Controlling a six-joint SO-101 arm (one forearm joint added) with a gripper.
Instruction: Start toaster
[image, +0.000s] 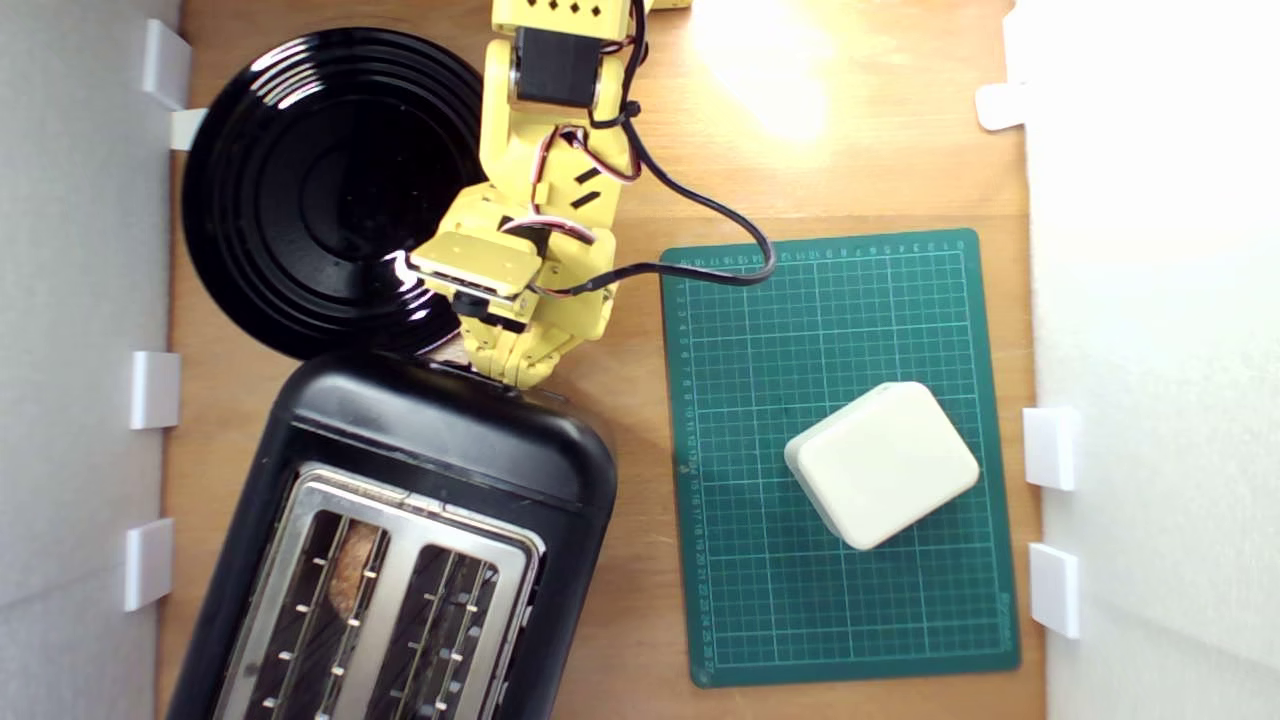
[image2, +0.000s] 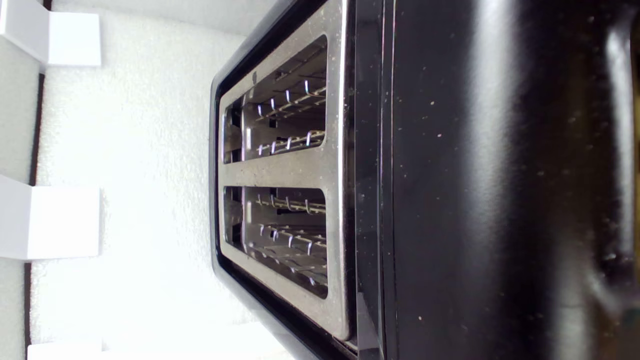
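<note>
I see the toaster (image: 420, 540) on the desk (image: 640, 150) at the exterior view's lower left; my hand (image: 515, 370) sits against its end, grip state hidden from me.

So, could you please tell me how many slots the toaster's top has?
2, side by side in the silver top plate of the toaster: one slot nearer the exterior view's left, holding something brownish, the other slot to its right.

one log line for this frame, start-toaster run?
phase: at toaster end | end effector: above top edge, state unclear | lever: not visible | slots: in wrist view
</note>
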